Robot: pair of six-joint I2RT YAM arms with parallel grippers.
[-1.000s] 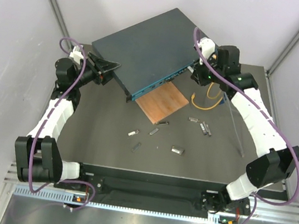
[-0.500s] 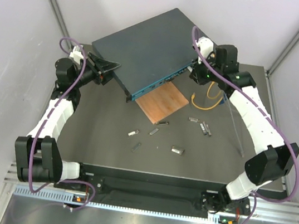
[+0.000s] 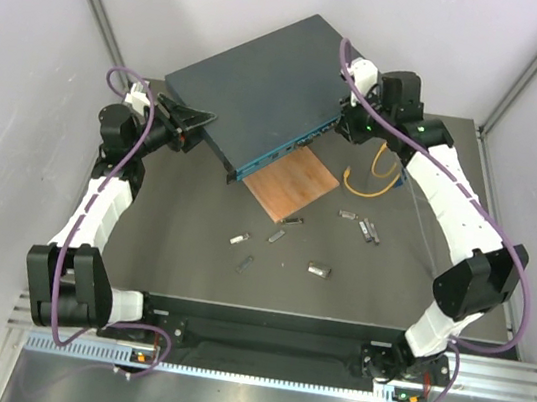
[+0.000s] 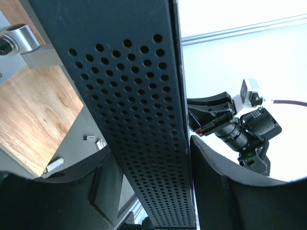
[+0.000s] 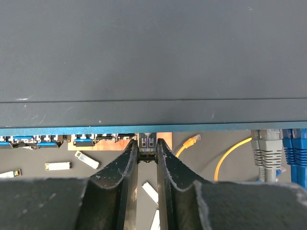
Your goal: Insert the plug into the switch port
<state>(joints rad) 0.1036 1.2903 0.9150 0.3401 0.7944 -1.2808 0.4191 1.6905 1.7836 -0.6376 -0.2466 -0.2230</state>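
We note right gripper (image 5: 147,152) pinching plug (image 5: 147,143) at switch (image 5: 144,57) ports, left gripper (image 4: 148,160) clamping switch; tilt risks jamming.

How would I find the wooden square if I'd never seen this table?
Look for the big dark switch lying cornerwise at the back of the table. Right in front of its teal-blue socket face lies the wooden square. It is the only flat brown thing there; its neighbours are small silvery pieces and a yellow cable.
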